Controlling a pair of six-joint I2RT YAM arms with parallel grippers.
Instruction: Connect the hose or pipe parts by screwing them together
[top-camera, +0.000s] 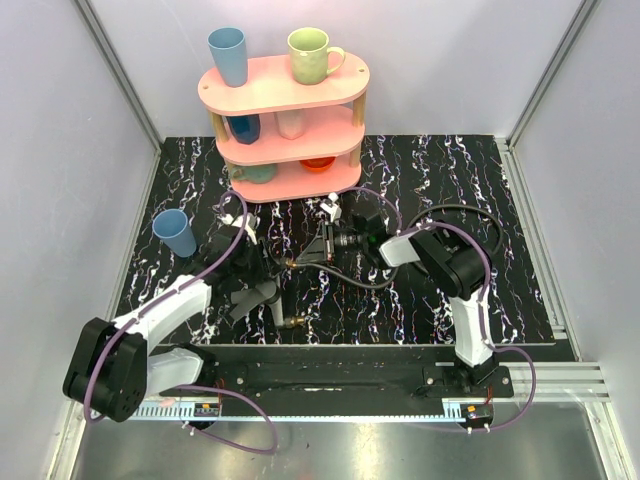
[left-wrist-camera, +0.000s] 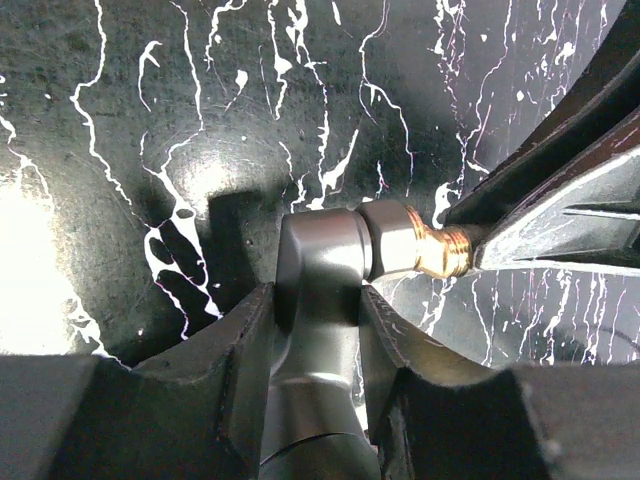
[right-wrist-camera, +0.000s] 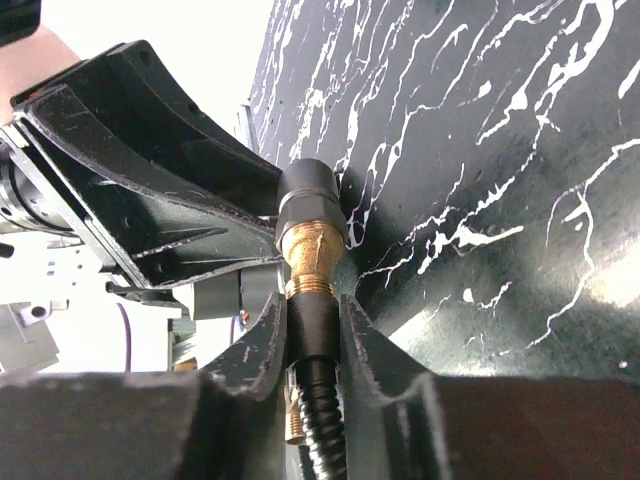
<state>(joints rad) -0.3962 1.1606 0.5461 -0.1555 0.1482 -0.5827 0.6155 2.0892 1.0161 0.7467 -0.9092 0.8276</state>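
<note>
The left gripper (left-wrist-camera: 318, 320) is clamping the grey nozzle (left-wrist-camera: 320, 245), thread outward; the right gripper (right-wrist-camera: 312, 322) is pinching the hose fitting (right-wrist-camera: 312, 255) to mate them.

The desk (top-camera: 560, 200) is showing black with white marbled veins. The nozzle (left-wrist-camera: 320, 265) is gleaming dark grey, its connector (left-wrist-camera: 445, 250) brass. The hose (right-wrist-camera: 322, 425) is showing black, its threaded end (right-wrist-camera: 312, 255) brass. The far shelf (top-camera: 255, 95) is showing pink, its cup (top-camera: 228, 55) blue, its mug (top-camera: 310, 55) green.
</note>
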